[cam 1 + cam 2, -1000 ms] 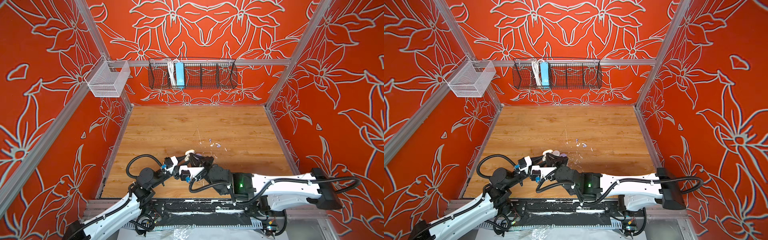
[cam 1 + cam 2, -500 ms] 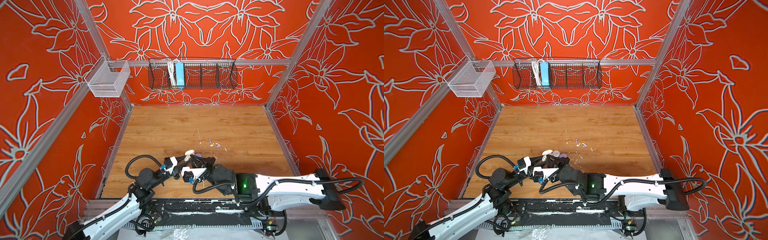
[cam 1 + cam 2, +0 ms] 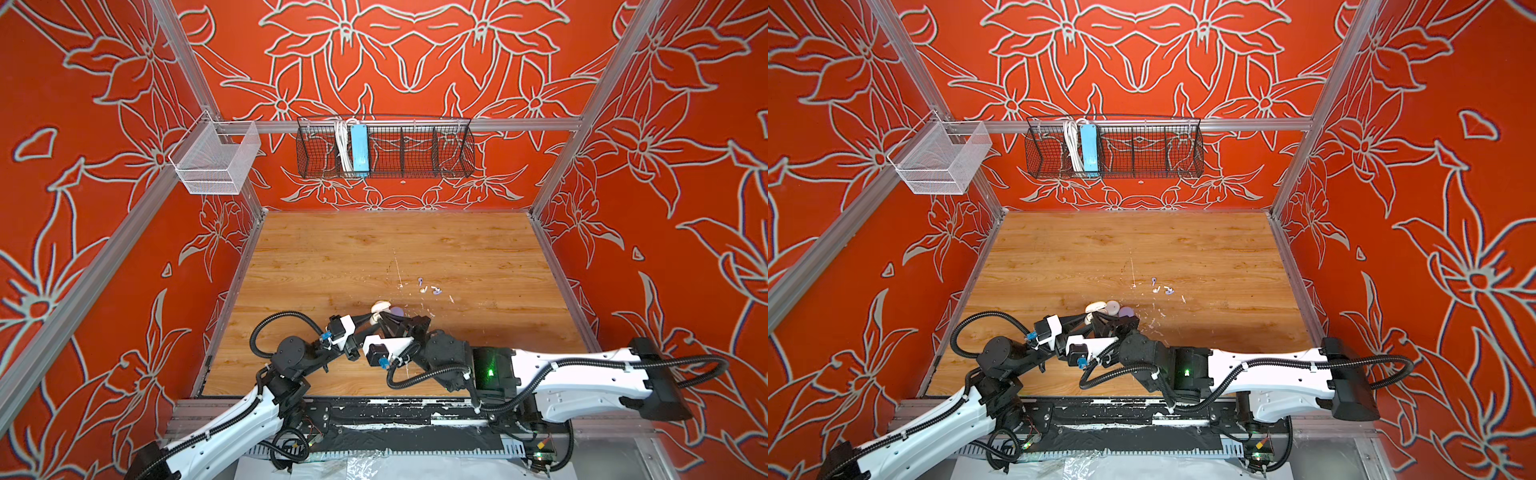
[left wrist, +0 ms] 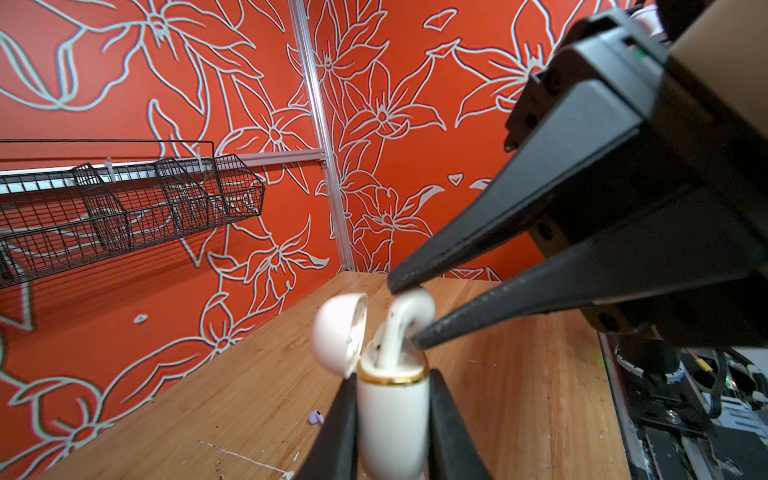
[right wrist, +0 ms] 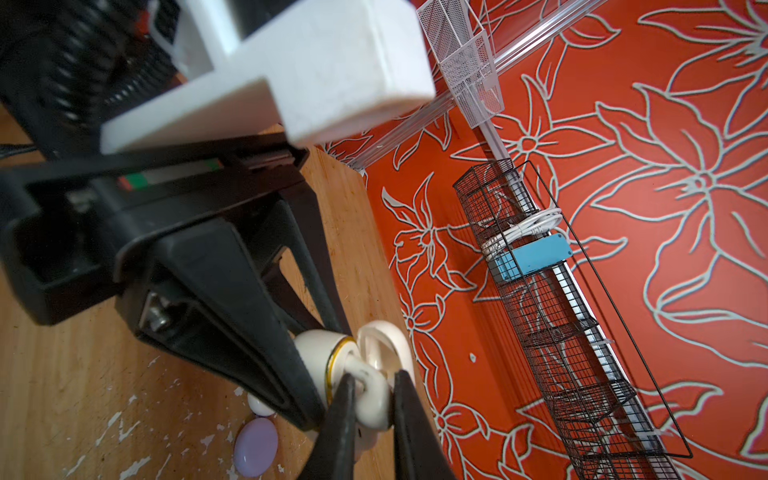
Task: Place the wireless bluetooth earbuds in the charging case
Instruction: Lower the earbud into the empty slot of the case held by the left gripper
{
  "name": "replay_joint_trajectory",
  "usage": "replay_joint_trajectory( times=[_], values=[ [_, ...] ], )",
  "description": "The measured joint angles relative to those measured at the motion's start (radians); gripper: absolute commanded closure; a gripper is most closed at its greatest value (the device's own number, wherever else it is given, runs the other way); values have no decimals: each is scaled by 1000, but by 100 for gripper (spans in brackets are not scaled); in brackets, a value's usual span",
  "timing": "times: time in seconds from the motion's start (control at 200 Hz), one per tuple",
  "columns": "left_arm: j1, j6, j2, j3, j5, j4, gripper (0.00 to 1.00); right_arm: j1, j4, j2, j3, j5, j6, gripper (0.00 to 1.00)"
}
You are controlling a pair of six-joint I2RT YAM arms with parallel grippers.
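Note:
My left gripper (image 4: 392, 376) is shut on a white charging case (image 4: 392, 415) with a gold rim, held upright with its lid (image 4: 338, 328) open. My right gripper (image 5: 374, 376) is shut on a white earbud (image 5: 376, 399) directly over the case mouth. The earbud's stem (image 4: 390, 349) reaches down into the case. In both top views the two grippers meet at the case (image 3: 1089, 318) near the table's front middle. Loose earbuds (image 3: 423, 289) lie a little farther back on the wooden table. A lavender one (image 4: 316, 417) shows beside the left fingers.
A lavender puck-shaped case (image 5: 255, 446) and a small white case (image 5: 259, 405) lie on the table (image 3: 374, 249) right by the grippers. White paint flecks (image 3: 1152, 322) dot the wood. A black wire basket (image 3: 384, 147) and a white mesh basket (image 3: 214, 160) hang on the walls.
The right arm has shifted only slightly at the case. Both grippers stay shut on the same things.

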Motion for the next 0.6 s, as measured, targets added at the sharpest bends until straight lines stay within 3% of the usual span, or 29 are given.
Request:
replay_joint_trajectory(
  times=[0.601],
  values=[
    [0,5,-2,0,22,1,100,0,-8,-12,-6,-45,38,89]
  ],
)
